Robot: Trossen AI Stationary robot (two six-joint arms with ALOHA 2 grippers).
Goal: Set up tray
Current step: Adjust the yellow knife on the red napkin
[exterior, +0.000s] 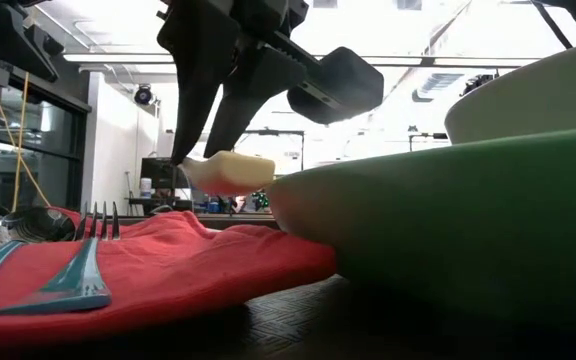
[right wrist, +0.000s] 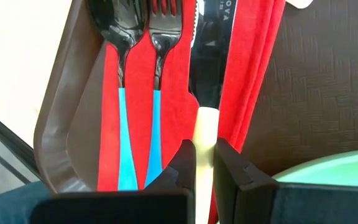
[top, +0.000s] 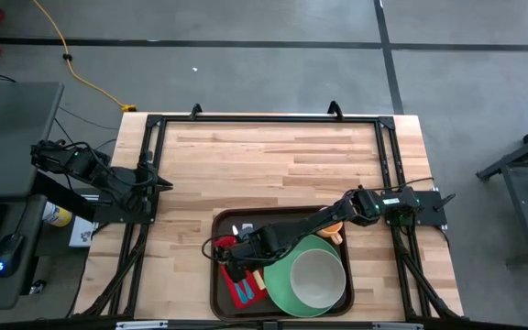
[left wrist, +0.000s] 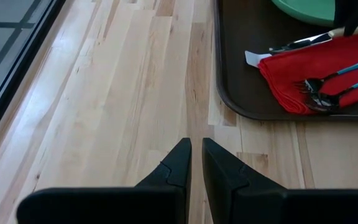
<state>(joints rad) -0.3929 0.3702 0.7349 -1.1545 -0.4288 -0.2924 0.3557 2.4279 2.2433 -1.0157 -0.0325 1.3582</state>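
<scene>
From the high view I see the tray (top: 282,225) at the table's (top: 273,156) near edge, the right arm stretched low across it with the right gripper (top: 234,267) over the red napkin (top: 243,293) beside the green plate (top: 287,291). The left gripper (top: 160,184) waits at the table's left edge. In the low view, the fingers pinch a cream knife handle (exterior: 230,170) above the napkin. My left wrist view shows jaws nearly together, empty. In the right wrist view, jaws are clamped on the handle, beside the fork (right wrist: 157,74) and spoon (right wrist: 122,68).
</scene>
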